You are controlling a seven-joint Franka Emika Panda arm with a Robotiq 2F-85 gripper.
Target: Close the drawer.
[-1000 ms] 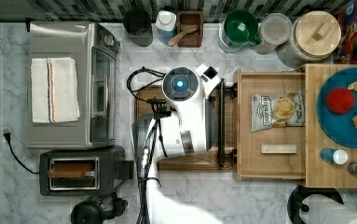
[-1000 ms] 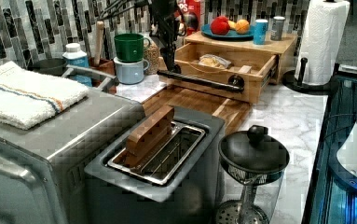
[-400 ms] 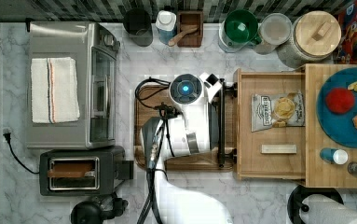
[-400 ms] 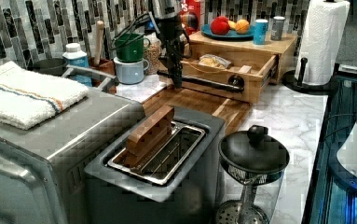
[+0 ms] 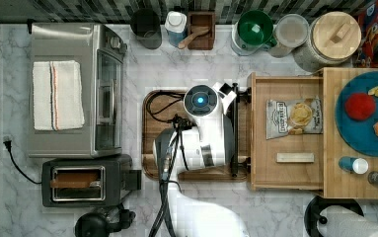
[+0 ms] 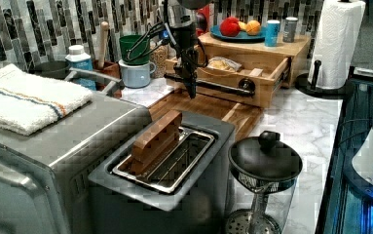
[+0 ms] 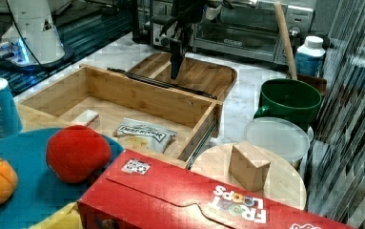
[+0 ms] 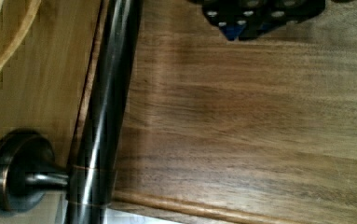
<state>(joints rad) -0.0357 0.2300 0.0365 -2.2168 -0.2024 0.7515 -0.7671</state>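
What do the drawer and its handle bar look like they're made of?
The drawer looks like light, unpainted wood: pale grain, with plywood-like flat bottom. Its handle bar seems to be dark metal, perhaps bronze-finished, judging by glossy highlights and worn coppery edges.

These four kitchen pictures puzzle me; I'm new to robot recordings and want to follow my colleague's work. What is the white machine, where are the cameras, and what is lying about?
The white machine is a robot arm. Its gripper hangs just in front of the dark bar handle of an open wooden drawer and holds nothing.

One camera looks straight down, two look from opposite sides of the counter, and one sits on the wrist, close to the handle and the brown cutting board.

Inside the drawer lie a snack bag and a small pale block. The slab above it carries a blue plate of fruit. Nearby stand a toaster oven with a towel on top and a toaster.
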